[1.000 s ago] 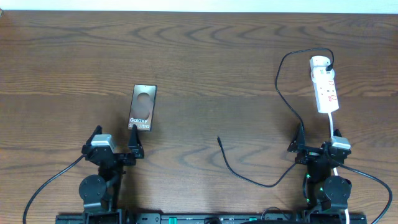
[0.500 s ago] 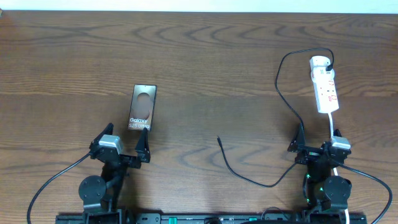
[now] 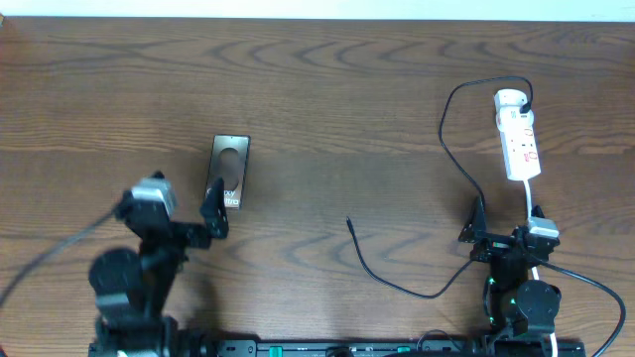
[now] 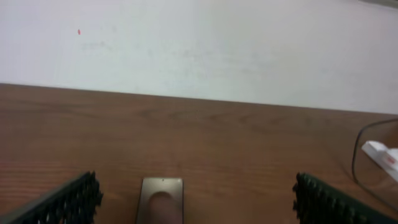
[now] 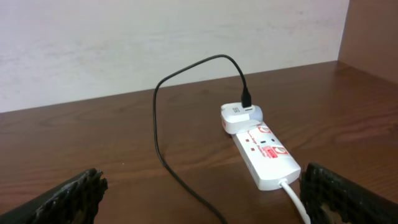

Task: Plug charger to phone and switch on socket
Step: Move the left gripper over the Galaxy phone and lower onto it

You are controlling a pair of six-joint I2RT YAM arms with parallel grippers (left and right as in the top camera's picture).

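Observation:
The phone (image 3: 230,169) lies flat on the wooden table at centre left; the left wrist view shows its far end (image 4: 161,198) low in frame. My left gripper (image 3: 177,206) is open just short of the phone's near end, and its right finger (image 3: 213,203) overlaps the phone's lower left corner from above. The charger is a thin black cable whose free plug tip (image 3: 349,223) rests on the table mid-right; its cable (image 5: 156,124) loops up to a white adapter (image 5: 240,117) in the socket (image 3: 519,139). My right gripper (image 3: 507,223) is open below the socket (image 5: 266,154), holding nothing.
The socket's white cord (image 3: 530,198) runs down past my right gripper toward the arm base. A pale wall (image 5: 155,43) stands behind the table's far edge. The socket's end shows at the right edge of the left wrist view (image 4: 379,152).
My left arm has lifted and swung forward, toward the phone's near end. The right arm, cable and socket have not moved. Both grippers stay open.

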